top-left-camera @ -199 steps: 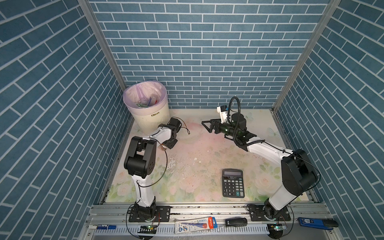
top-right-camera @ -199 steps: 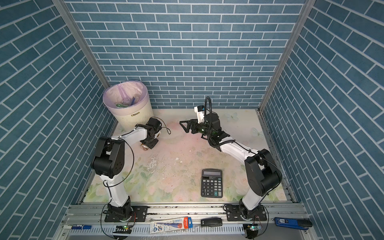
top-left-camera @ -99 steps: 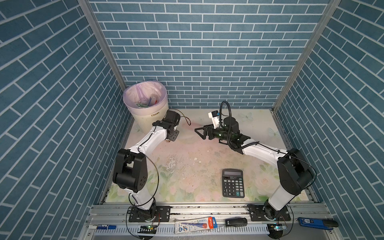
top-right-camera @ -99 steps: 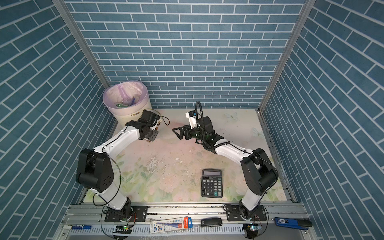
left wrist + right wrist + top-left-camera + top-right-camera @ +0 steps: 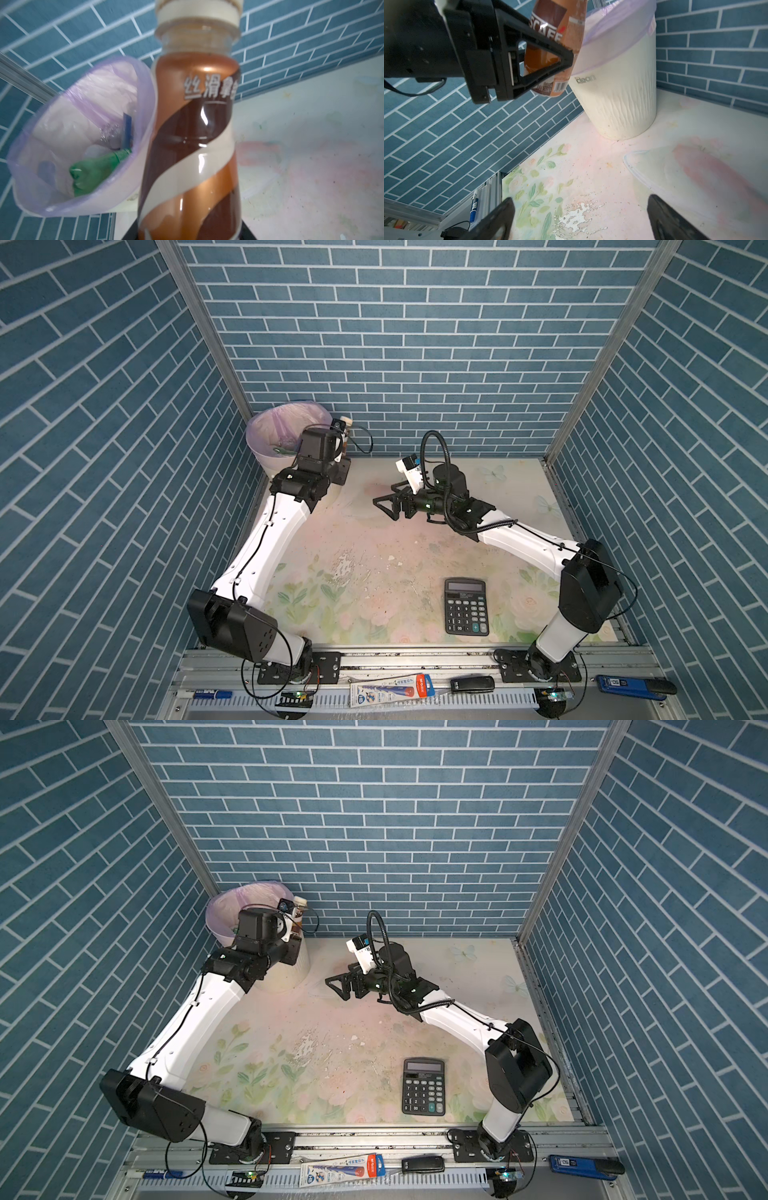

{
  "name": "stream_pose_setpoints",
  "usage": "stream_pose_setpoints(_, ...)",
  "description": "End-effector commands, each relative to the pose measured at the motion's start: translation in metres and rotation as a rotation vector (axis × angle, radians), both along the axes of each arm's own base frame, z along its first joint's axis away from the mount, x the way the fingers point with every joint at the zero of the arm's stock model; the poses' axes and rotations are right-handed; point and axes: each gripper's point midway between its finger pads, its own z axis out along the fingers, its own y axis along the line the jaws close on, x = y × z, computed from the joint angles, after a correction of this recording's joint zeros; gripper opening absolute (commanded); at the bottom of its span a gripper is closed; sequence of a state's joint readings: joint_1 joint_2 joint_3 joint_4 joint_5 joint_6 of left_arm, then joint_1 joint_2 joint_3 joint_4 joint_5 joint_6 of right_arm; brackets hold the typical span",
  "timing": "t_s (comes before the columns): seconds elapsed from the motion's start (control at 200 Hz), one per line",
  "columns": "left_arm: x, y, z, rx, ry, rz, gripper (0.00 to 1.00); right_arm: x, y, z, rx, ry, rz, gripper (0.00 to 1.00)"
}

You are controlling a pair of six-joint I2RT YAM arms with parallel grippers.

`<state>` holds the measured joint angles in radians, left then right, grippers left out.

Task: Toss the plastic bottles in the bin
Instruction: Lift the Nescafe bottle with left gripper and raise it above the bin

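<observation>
One brown bottle (image 5: 193, 133) gripped by left tool (image 5: 340, 448) beside bin (image 5: 618, 99); right tool (image 5: 581, 209) released.

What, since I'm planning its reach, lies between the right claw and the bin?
The left gripper with the brown bottle, above stained tabletop, between right claw and bin, seen in the right wrist view.

Bin (image 5: 257, 448) far-left corner; bottle (image 5: 193, 145) beside rim; calculator (image 5: 466, 605) front right.
</observation>
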<state>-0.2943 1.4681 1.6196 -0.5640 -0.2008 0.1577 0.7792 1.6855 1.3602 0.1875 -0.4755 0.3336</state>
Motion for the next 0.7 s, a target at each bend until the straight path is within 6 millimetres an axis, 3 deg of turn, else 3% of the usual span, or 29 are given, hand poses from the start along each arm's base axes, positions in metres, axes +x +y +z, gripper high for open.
stream_pose_setpoints(0.0,0.004,0.003,0.054,-0.009,-0.136,-0.005,0.48,0.001,0.007,0.034,-0.006,-0.126,0.035,0.99)
stream_pose_setpoints(0.205,0.009,0.026,0.154,-0.052,-0.363,0.019,0.48,0.006,0.011,0.074,0.03,-0.204,0.032,0.99)
stream_pose_setpoints(0.345,0.001,0.052,0.228,-0.052,-0.526,0.067,0.48,0.01,0.015,0.079,0.047,-0.211,0.027,0.99)
stream_pose_setpoints(0.455,-0.002,0.061,0.263,-0.068,-0.616,0.076,0.5,0.013,0.018,0.073,0.04,-0.199,0.027,0.99)
stream_pose_setpoints(0.52,0.009,0.066,0.259,-0.093,-0.613,0.08,0.5,0.015,0.02,0.069,0.036,-0.191,0.028,0.99)
stream_pose_setpoints(0.565,0.022,0.07,0.246,-0.132,-0.581,0.081,0.5,0.017,0.021,0.067,0.035,-0.184,0.028,0.99)
stream_pose_setpoints(0.695,0.073,0.089,0.165,-0.176,-0.382,0.134,0.51,0.017,0.023,0.06,0.029,-0.17,0.033,0.99)
